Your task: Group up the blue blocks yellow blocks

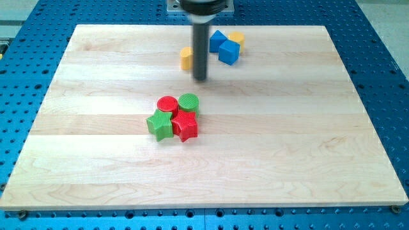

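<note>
Now: two blue blocks (223, 46) | two yellow blocks (186, 59) | my tip (200, 79) beside

My tip (200, 78) rests on the pale wooden board (96, 160) at upper centre, just right of a yellow block (186, 59). Further right, a blue triangular block and a blue cube touch, another yellow block (237, 39) behind them. At frame centre huddle a red cylinder (167, 104), green cylinder (188, 102), green star (160, 124) and red star (185, 125).
</note>
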### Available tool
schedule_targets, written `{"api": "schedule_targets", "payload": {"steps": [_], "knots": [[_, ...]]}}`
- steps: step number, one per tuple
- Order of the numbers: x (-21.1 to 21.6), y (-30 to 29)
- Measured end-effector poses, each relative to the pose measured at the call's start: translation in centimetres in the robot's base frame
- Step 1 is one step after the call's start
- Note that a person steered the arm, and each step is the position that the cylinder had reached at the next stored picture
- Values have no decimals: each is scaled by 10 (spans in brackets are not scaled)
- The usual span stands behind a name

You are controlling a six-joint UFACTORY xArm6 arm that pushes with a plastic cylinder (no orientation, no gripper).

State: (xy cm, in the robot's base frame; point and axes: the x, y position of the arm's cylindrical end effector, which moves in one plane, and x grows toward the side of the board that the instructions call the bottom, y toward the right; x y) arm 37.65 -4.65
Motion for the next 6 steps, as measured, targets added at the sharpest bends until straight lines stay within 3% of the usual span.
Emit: {"api": "schedule_targets", "payload": {"steps": [1, 3, 5, 6], "knots": [[-29, -52], [-45, 53], [-53, -28], [-53, 38]]}}
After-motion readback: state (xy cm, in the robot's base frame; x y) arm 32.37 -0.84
